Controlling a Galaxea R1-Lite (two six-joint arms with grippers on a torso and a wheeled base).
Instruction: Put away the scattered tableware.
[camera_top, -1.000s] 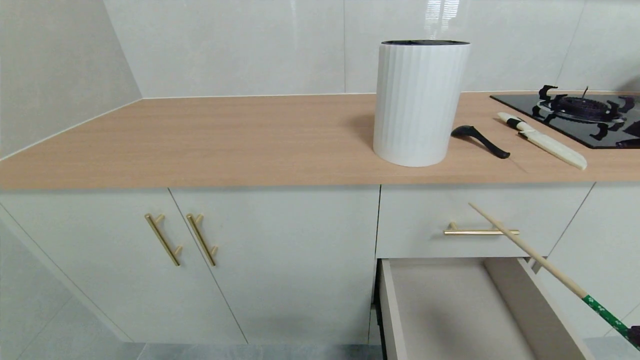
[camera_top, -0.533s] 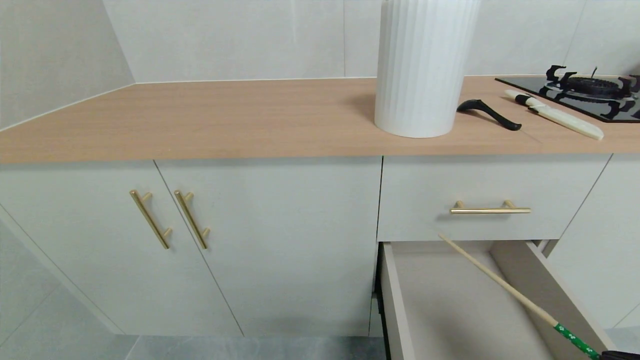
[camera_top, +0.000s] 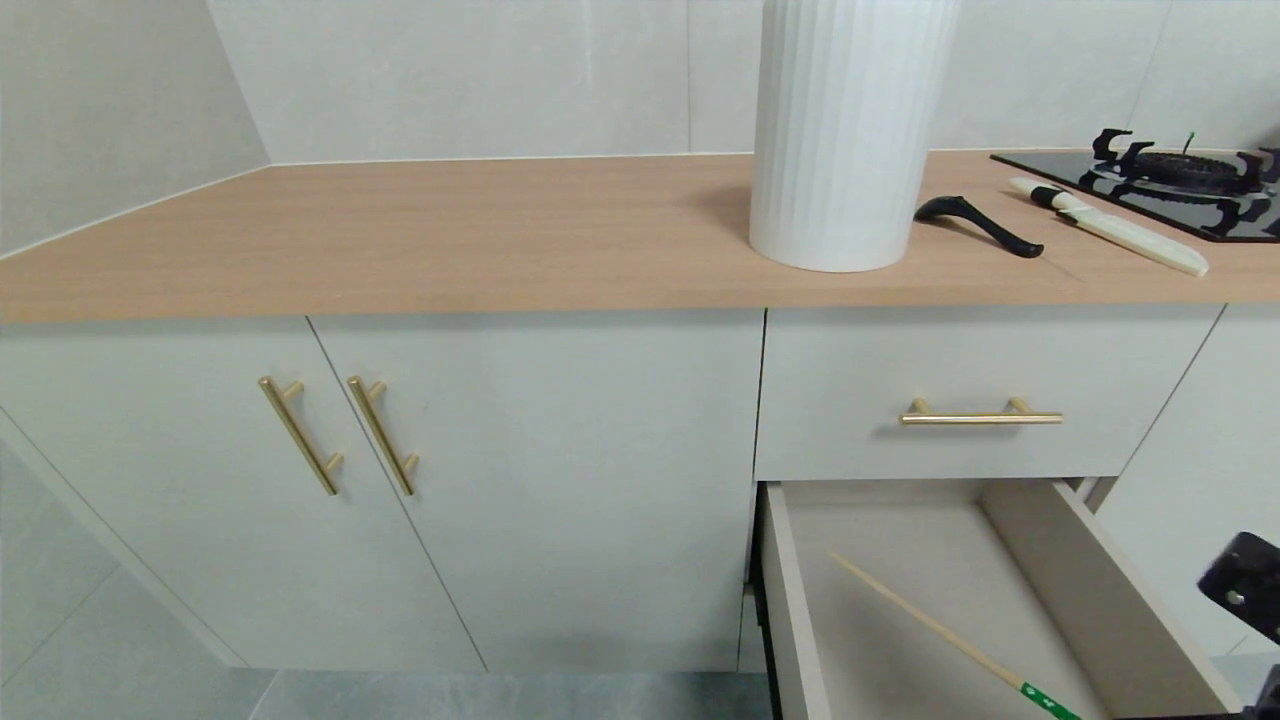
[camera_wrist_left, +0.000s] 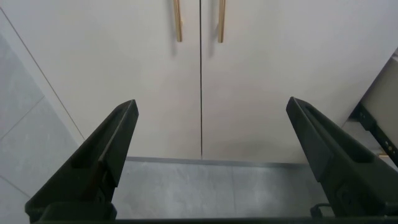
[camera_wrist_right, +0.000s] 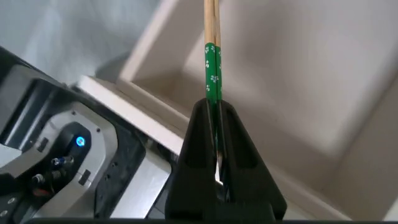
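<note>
Head view: I see the chopsticks (camera_top: 950, 636) slanting over the open drawer (camera_top: 786, 600) below the worktop (camera_top: 450, 240). On the worktop stand a white holder (camera_top: 845, 130), a black spoon (camera_top: 975, 225) and a knife (camera_top: 1110, 238), next to the stove (camera_top: 1180, 185).
Left wrist view: my left pincer (camera_wrist_left: 208, 162) hangs released, fingers wide apart, facing the cabinet doors (camera_wrist_left: 261, 81).
Right wrist view: my right pincer (camera_wrist_right: 215, 115) is clenched on the chopsticks' green end, above the drawer floor.

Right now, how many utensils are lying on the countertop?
2: a black spoon just right of the white holder, and a knife beside the stove. The holder could hide others behind it.
</note>
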